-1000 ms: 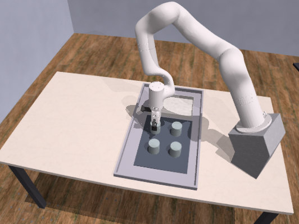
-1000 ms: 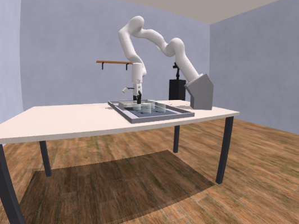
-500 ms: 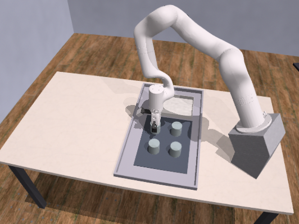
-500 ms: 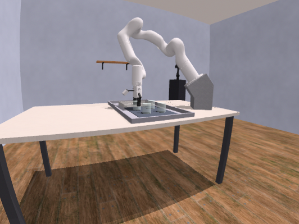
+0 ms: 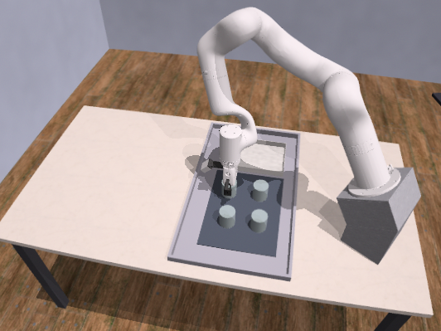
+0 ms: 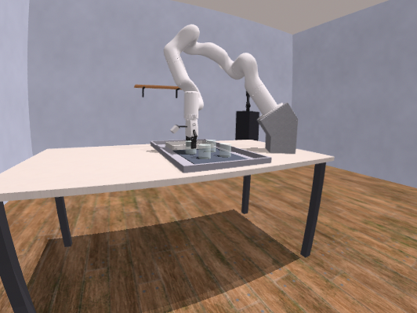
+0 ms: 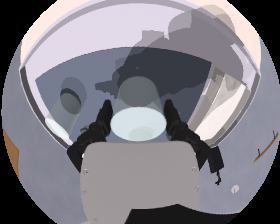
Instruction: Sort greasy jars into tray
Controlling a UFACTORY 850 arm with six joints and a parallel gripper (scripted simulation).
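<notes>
Four pale glass jars stand mouth down on the dark drying mat (image 5: 240, 231). Three stand free: one at the far right (image 5: 260, 190), one at the near left (image 5: 226, 216) and one at the near right (image 5: 259, 220). My gripper (image 5: 227, 190) is low over the far left jar (image 7: 139, 123), which the arm mostly hides in the top view. In the wrist view my gripper (image 7: 138, 106) is open, with one finger on each side of this jar and close to its wall. I cannot tell whether the fingers touch it. The gripper also shows in the exterior view (image 6: 193, 141).
The pale tray (image 5: 265, 156) lies just beyond the mat, on the grey rimmed steel top (image 5: 186, 231). The arm's base block (image 5: 377, 214) stands at the right of the table. A second jar (image 7: 70, 100) shows to the left in the wrist view.
</notes>
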